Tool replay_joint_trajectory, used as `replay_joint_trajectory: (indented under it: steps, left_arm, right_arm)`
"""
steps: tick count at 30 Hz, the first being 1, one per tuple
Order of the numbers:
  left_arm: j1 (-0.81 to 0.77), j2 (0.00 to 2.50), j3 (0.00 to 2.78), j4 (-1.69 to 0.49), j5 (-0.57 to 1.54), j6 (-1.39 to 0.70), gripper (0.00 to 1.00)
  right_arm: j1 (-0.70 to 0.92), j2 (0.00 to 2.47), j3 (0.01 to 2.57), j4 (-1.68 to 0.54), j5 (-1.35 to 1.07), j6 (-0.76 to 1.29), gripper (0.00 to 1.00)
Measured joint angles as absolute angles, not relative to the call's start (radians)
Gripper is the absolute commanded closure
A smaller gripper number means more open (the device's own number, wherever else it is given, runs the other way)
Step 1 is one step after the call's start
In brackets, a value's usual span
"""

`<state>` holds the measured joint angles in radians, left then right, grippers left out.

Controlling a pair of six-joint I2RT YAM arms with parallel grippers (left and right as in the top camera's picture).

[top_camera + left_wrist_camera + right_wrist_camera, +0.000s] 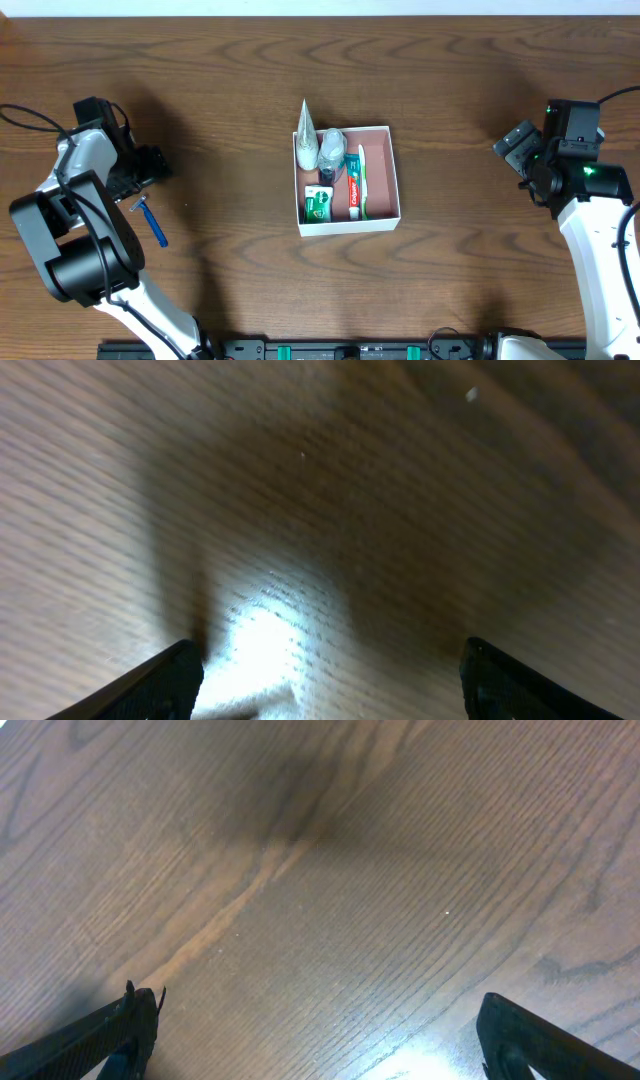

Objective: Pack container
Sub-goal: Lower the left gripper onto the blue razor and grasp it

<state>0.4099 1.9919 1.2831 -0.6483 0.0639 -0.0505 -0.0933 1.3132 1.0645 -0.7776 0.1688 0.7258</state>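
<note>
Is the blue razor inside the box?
No, the blue razor lies on the table beside the left arm, well apart from the box.

table [450, 300]: dark wood grain | light: soft glare | far edge [320, 5]: pale strip

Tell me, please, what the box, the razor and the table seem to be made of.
Box: probably cardboard, matte; thin white walls and a dull pinkish-brown floor without shine. Razor: likely plastic; uniform bright blue colour, though too small to be sure. Table: wood or wood-look laminate, dark brown, slightly glossy; clear grain lines, and a light reflection in the left wrist view.
</note>
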Motion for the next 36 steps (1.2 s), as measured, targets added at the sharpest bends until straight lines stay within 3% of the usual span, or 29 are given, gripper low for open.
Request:
replay_joint_trajectory:
  steps: [36]
  left_arm:
    - [0.441, 1.992, 1.285, -0.741, 0.06, -0.222, 0.17]
  right_arm:
    - [-0.093, 1.313, 1.065, -0.778, 0.169, 0.726, 0.01]
